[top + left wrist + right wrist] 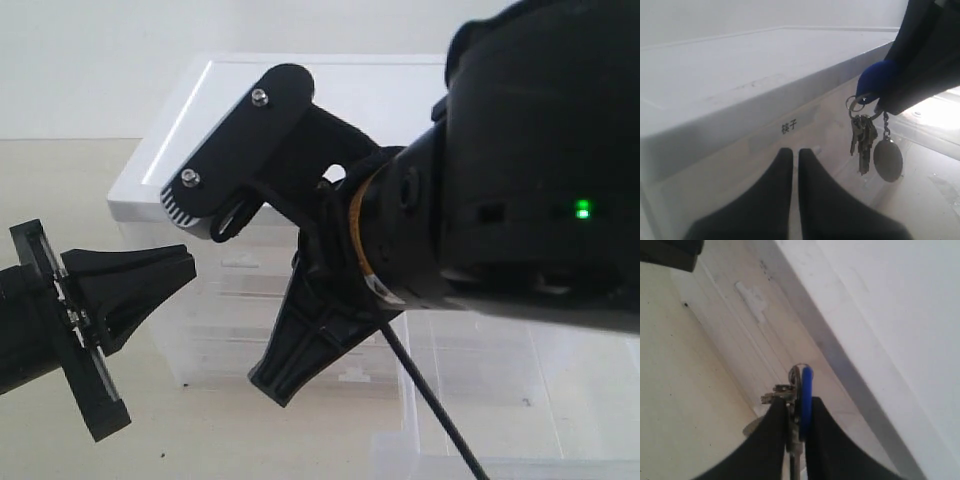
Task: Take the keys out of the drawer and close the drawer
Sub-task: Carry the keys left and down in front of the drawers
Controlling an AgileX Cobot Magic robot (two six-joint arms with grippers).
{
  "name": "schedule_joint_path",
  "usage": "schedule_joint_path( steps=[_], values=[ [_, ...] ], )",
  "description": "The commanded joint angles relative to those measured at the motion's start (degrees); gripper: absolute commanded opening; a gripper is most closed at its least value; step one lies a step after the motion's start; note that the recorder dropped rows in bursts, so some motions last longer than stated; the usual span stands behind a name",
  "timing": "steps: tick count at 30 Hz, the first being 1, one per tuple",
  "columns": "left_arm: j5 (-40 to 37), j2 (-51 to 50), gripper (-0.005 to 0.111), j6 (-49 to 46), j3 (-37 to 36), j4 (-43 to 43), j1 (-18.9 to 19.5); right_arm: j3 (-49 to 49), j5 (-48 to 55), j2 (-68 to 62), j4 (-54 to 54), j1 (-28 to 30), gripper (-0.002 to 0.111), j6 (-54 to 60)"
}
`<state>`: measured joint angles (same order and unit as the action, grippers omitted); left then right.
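The right fingers (774, 440) are pinching the blue fob (806, 387) of the keys (863, 136), closing tightly on it from both sides. The metal keys and the oval tag (887, 160) are dangling freely below the fob, hanging in the air and touching nothing else. They are hanging just in front of the cabinet (300, 75), a clear plastic chest with a white top, near its upper edge.

The left fingers (782, 175) are pressing together with only a thin line between them and are gripping nothing. They are pointing at the cabinet front, just below a white label (789, 127) printed in bold black characters, with the keys hanging off to one side of them.

In the exterior view, the right arm is filling much of the frame, its fingers angling downward across the cabinet front. Below it, the drawer (520, 400) seems to be standing pulled out from the cabinet. The cabinet is sitting on a pale beige worktop (60, 165).
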<state>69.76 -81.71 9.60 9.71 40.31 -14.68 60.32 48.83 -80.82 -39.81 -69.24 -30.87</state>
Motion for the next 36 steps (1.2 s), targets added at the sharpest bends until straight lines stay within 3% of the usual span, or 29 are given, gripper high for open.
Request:
schedule_joint_path(
  steps=[1, 4, 24, 26, 30, 33, 36],
  values=[
    [0.2, 0.4, 0.005, -0.2, -0.5, -0.5, 0.1, 0.4, 1.6, 0.2, -0.6, 0.2, 0.03, -0.5],
    [0.2, 0.4, 0.005, -0.2, -0.5, -0.5, 0.1, 0.4, 1.6, 0.2, -0.6, 0.2, 0.043, -0.8],
    [0.2, 0.4, 0.005, 1.3, -0.9, -0.5, 0.1, 0.4, 0.1, 4.6, -1.2, 0.1, 0.043, 3.2],
    [0.2, 0.9, 0.005, 4.5, -2.1, -4.8, 0.1, 0.4, 0.1, 5.0, 5.9, 0.1, 0.043, 10.0],
    [0.2, 5.2, 0.005, 5.1, -7.0, -22.3, 0.1, 0.4, -0.3, 2.0, 18.3, 0.1, 0.043, 19.7],
    [0.2, 10.0, 0.005, 6.4, -9.7, -31.1, 0.1, 0.4, -1.7, -2.6, 15.9, 0.2, 0.043, 16.8],
    [0.2, 15.2, 0.005, 6.4, -9.7, -31.7, 0.1, 0.4, -1.0, -7.3, 8.2, 0.3, 0.043, 8.1]
  ],
)
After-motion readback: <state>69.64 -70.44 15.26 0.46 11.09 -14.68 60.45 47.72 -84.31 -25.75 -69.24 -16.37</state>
